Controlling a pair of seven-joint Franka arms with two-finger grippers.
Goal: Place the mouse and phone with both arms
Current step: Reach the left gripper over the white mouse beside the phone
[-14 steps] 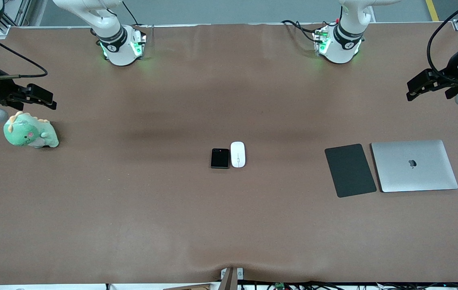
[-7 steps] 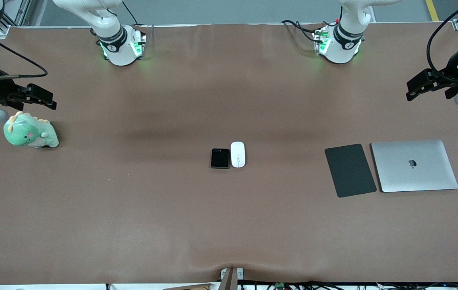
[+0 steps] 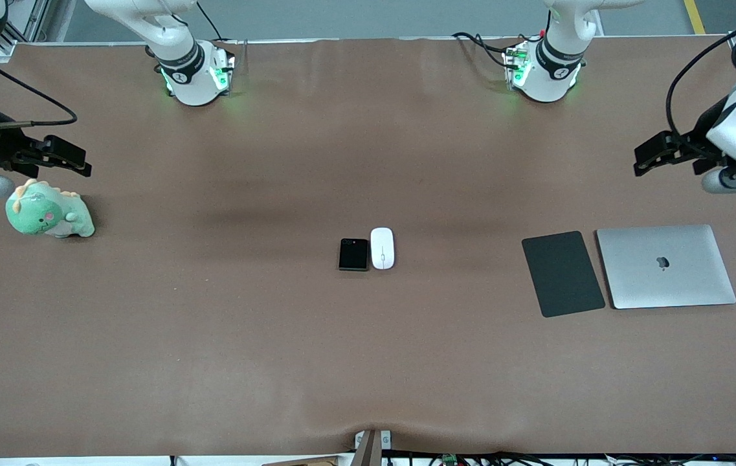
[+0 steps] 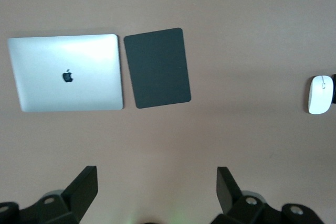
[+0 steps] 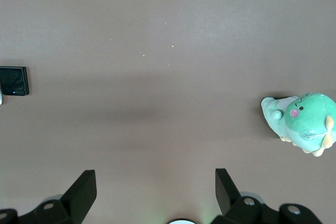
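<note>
R gripper (image 3: 73, 162) hangs over bare table between phone & dino plush (image 3: 49, 216), fingers apart, empty, waiting. Phone (image 3: 353, 254) & mouse (image 3: 382, 248) lie touching mid-table, so each arm gets one. L gripper (image 3: 656, 155) fingers spread, over bare table above mouse pad (image 3: 562, 274), laptop (image 3: 665, 266).

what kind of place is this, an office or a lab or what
Most likely a robotics lab bench, not a real office. Two arms stand on green-lit bases bolted to a table under a brown cover. Staged props lie spread out: a closed laptop, a phone beside a mouse, and a plush dinosaur.
</note>
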